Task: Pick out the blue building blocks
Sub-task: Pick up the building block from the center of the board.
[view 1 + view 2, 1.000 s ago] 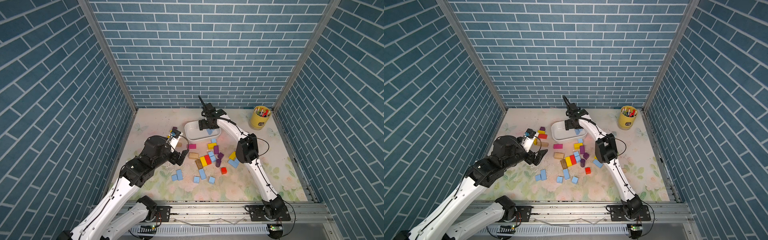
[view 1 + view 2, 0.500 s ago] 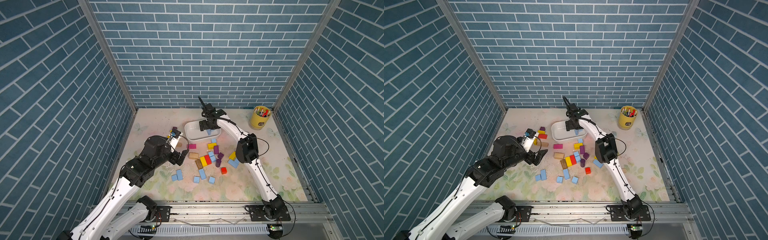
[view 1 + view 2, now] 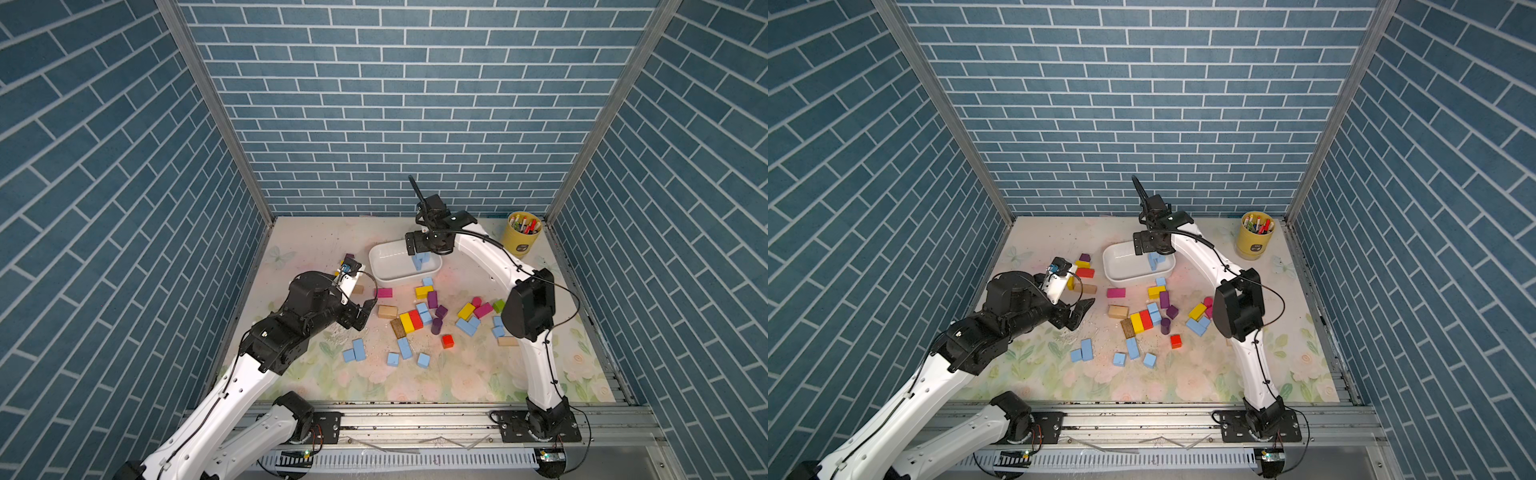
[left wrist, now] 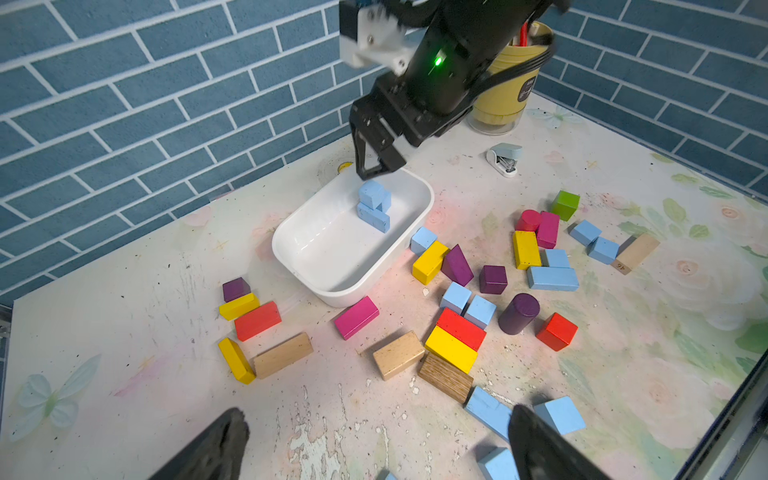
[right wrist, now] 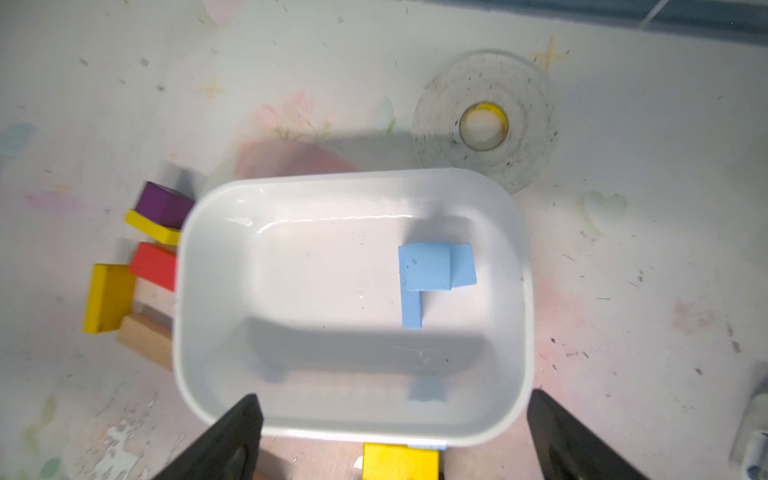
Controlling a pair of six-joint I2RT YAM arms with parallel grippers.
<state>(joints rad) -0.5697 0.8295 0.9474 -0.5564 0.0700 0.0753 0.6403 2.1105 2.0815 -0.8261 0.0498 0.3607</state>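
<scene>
1. three blue blocks point(image 5: 428, 266), it seems, lie piled in the tray point(image 5: 345, 178), directly beneath the right claw point(image 5: 392, 415), whose jaws stand wide and empty.
2. many more lie loose outside it; a blue brick point(image 4: 486, 409) sits just ahead of the left claw point(image 4: 376, 415), which is also wide and holds nothing.
3. step in hand: likely a drop into the tray, now done.
4. next: the right claw should move off right to the loose blue blocks there, straddle one, and miss the blocks beside it.
</scene>
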